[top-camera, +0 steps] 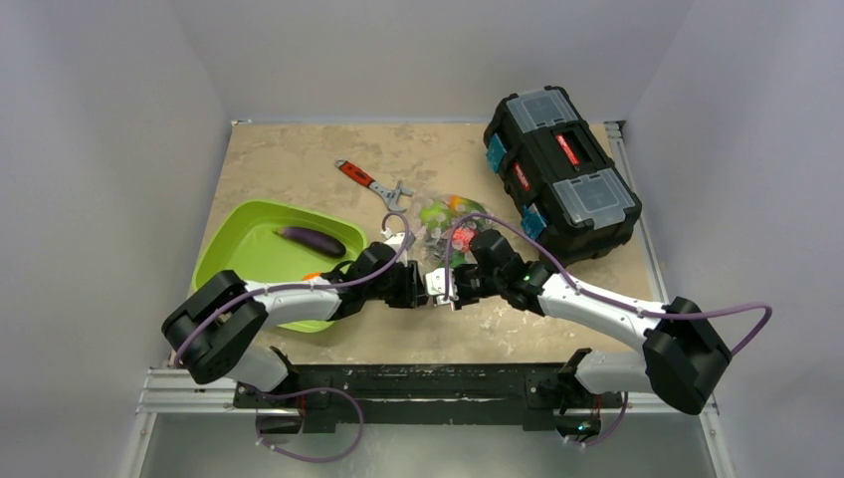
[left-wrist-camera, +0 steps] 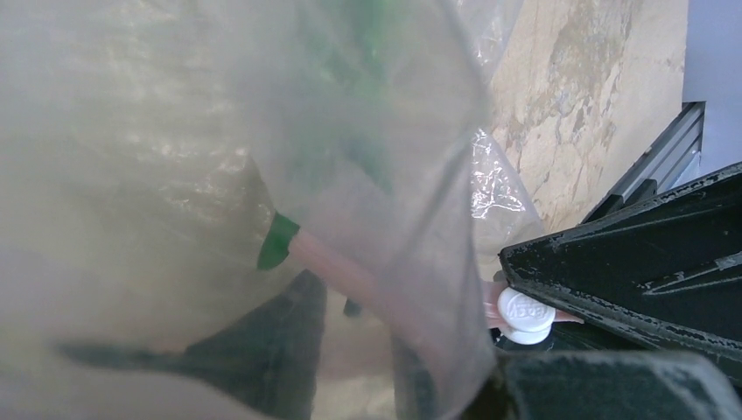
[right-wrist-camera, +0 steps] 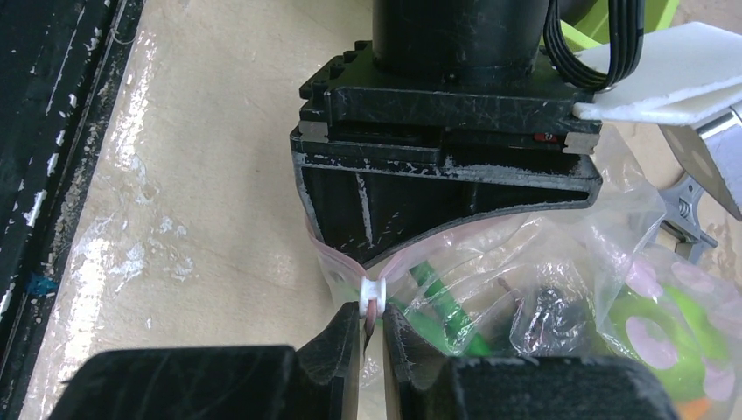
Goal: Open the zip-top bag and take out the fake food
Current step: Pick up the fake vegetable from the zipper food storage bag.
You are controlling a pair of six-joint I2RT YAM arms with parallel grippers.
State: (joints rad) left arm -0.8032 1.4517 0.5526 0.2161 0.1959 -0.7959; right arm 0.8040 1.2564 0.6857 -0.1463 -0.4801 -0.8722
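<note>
The zip-top bag (top-camera: 448, 221) lies mid-table, clear and crinkly, with green, orange and red fake food inside. Both grippers meet at its near edge. My right gripper (right-wrist-camera: 374, 319) is shut on the pink zip strip just under the white slider (right-wrist-camera: 374, 291). From the slider the strip splits into two lips around my left gripper (right-wrist-camera: 446, 184). In the left wrist view the bag film (left-wrist-camera: 219, 131) covers the lens. My left gripper (left-wrist-camera: 350, 367) shows as dark blurs closing on the bag's lip near the strip (left-wrist-camera: 337, 267). Green pods (right-wrist-camera: 437, 302) lie inside. A purple eggplant (top-camera: 311, 240) lies in the green tray (top-camera: 239, 224).
A red-handled wrench (top-camera: 370, 180) lies behind the bag. A black toolbox (top-camera: 559, 174) stands at the back right, close to the bag. An orange piece (top-camera: 313, 276) sits at the tray's near side. The table's metal rail runs along the front edge (top-camera: 418, 383).
</note>
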